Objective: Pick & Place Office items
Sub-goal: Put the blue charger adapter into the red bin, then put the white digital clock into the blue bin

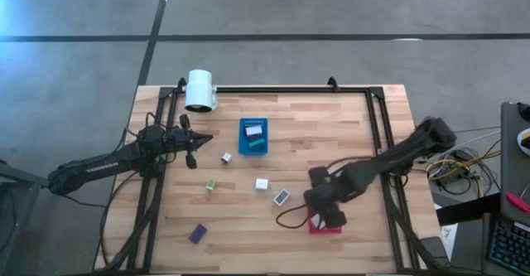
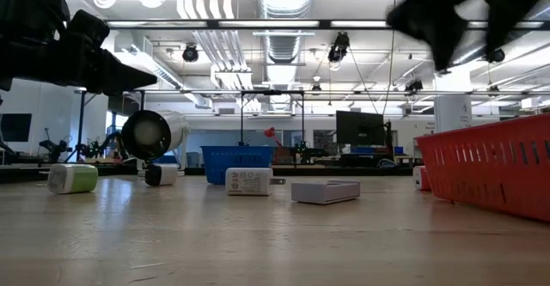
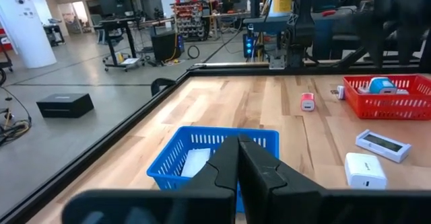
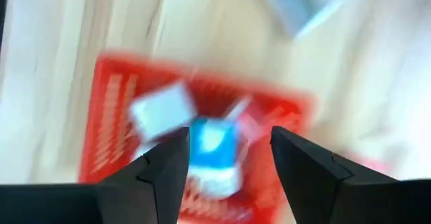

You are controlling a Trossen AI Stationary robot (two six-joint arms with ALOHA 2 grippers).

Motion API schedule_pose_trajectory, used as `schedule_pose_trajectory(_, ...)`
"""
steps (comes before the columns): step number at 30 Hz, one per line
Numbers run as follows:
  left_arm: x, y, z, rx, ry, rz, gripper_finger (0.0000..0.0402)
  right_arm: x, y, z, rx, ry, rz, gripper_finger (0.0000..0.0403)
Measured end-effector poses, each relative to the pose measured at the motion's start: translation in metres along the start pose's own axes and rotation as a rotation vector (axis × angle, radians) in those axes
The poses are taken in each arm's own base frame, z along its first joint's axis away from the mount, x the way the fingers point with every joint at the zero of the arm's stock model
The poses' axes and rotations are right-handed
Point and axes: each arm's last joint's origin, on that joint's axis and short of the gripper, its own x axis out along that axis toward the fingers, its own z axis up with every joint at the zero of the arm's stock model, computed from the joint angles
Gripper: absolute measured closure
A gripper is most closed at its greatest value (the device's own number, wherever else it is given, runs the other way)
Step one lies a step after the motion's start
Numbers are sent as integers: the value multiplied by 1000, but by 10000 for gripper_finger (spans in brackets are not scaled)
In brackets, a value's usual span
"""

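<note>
Right gripper [image 4: 229,160]: hangs over the red rectangular mesh tray [image 1: 325,227] at lower right of the high view, fingers spread wide and holding nothing, likely placed for dropping items in.
Red tray contents: both wrist views show a white-and-blue block [image 4: 214,146] and a white piece [image 4: 160,113] inside; from above the arm hides them.
Left gripper [image 3: 239,163]: waits at left centre of the high view, fingers pressed together, empty, aimed at the blue rectangular mesh tray [image 1: 253,136].
Loose office items: white block [image 1: 262,184], flat white piece [image 1: 281,197] lie between the trays; green-white block [image 1: 210,186], purple block [image 1: 197,233] lie left of both trays in the high view.
Low view: shows their height, not tray contents.
</note>
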Motion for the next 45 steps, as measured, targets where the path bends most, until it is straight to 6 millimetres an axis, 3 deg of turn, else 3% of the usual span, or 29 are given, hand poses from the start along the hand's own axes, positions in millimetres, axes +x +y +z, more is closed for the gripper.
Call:
schedule_pose_trajectory(4,0,0,0,0,0,-1,392,-45,-8,0,-30,-289,-217,217)
schedule_pose_trajectory(9,0,0,0,-27,0,0,392,-106,-15,-16,-86,-562,-176,264)
schedule_pose_trajectory(13,0,0,0,-40,-1,0,392,-141,-24,-33,-117,-776,-208,324)
schedule_pose_trajectory(16,0,0,0,-42,1,-1,392,-154,-32,-48,-142,-936,-222,367)
schedule_pose_trajectory(19,0,0,0,-42,3,-1,392,-154,-43,-64,-147,-1050,-206,390)
schedule_pose_trajectory(30,0,0,0,-38,4,-1,392,-129,-81,-127,-63,-1335,-247,394)
schedule_pose_trajectory(38,0,0,0,-38,5,-4,392,-103,-90,-170,24,-1407,-322,394)
schedule_pose_trajectory(45,0,0,0,-38,6,8,392,-76,-90,-193,22,-1438,-358,394)
